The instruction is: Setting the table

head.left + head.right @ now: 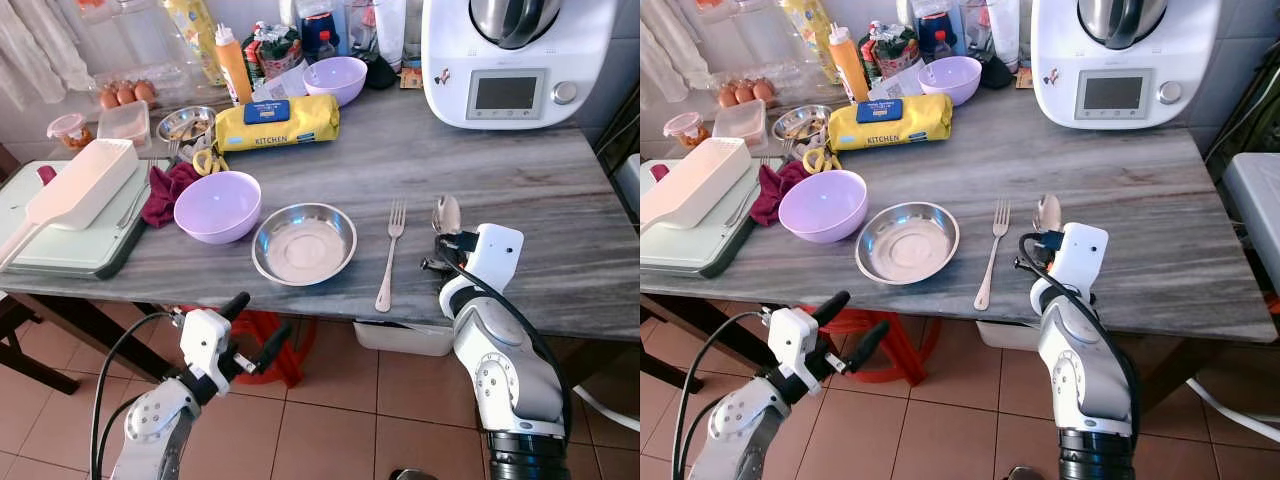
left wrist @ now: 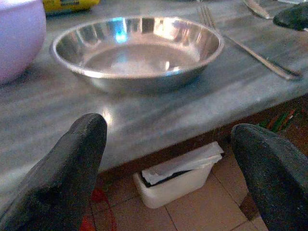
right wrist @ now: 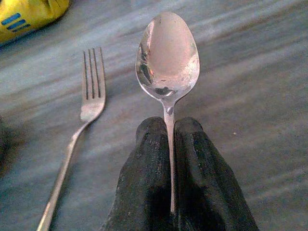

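At the far left of the head view, a long white rectangular plastic container (image 1: 82, 183) lies on a pale green tray (image 1: 60, 250), its inside hidden from here. Behind it sit a small clear tub (image 1: 124, 122) and brown eggs (image 1: 126, 94) in a clear carton. A small steel bowl (image 1: 186, 124) in the upper left holds something dark that cannot be made out. A dark red cloth (image 1: 167, 192) lies crumpled beside a lilac plastic bowl (image 1: 217, 206), which is empty. Low in the frame, below the edge of the grey marbled table (image 1: 560, 190), the left gripper (image 1: 254, 333) hangs with its black fingers (image 2: 62, 173) spread wide apart, touching nothing.

At centre, the shallow round stainless-steel dish (image 1: 304, 243) sits empty (just reflections inside), next to the lilac bowl. Behind it lie a yellow kitchen pack (image 1: 277, 122) and a second lilac bowl (image 1: 335, 79). Right of the dish lies a steel fork (image 1: 389, 256), tines pointing to the frame's top. Just right of it, the right gripper (image 3: 171, 144) has its fingers pressed together on the handle of a shiny steel spoon (image 3: 167, 57), bowl facing up over the tabletop. A white kitchen appliance (image 1: 515, 60) stands in the upper right.
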Available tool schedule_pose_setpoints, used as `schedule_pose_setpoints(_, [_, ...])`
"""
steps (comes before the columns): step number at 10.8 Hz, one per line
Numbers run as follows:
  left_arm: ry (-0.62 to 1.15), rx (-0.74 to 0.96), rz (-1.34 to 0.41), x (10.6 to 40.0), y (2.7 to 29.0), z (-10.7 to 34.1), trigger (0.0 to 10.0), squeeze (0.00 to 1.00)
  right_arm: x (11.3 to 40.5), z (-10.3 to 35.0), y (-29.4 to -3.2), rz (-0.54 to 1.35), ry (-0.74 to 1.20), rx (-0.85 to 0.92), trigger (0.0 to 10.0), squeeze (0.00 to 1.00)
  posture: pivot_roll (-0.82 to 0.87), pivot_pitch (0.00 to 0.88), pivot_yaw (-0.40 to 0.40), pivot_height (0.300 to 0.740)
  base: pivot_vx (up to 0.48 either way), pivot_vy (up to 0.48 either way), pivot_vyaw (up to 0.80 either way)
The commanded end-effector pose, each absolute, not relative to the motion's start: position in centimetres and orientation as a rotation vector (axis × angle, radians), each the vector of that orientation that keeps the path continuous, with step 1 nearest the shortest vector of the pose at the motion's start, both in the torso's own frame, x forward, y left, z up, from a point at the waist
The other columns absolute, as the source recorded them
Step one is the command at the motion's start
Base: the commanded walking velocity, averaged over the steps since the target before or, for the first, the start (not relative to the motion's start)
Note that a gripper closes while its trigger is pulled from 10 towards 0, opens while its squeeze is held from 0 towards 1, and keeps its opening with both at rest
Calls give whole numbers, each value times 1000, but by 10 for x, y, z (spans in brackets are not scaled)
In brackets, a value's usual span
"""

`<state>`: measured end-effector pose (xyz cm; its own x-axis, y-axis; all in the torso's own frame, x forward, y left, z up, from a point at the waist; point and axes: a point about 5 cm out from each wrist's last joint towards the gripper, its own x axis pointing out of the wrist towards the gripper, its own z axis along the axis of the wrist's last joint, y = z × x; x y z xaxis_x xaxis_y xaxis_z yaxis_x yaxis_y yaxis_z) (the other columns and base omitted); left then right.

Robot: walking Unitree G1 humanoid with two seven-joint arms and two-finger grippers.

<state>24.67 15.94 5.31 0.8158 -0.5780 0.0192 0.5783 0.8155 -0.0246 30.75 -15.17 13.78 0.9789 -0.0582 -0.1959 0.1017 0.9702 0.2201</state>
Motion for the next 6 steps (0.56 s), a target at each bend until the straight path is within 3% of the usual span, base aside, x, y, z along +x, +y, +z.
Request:
schedule_pose_setpoints(1, [3,-21,-601,246,168,48,10000,0,308,134,-146,-62,216,233,10000,0,-98,137,145,740,0,0,0])
schedule_pose_setpoints(6, [-50,-58,-621,251,171,46,10000,0,317,135,-137,-40,213,238,10000,0,-91,132,139,740,0,0,0])
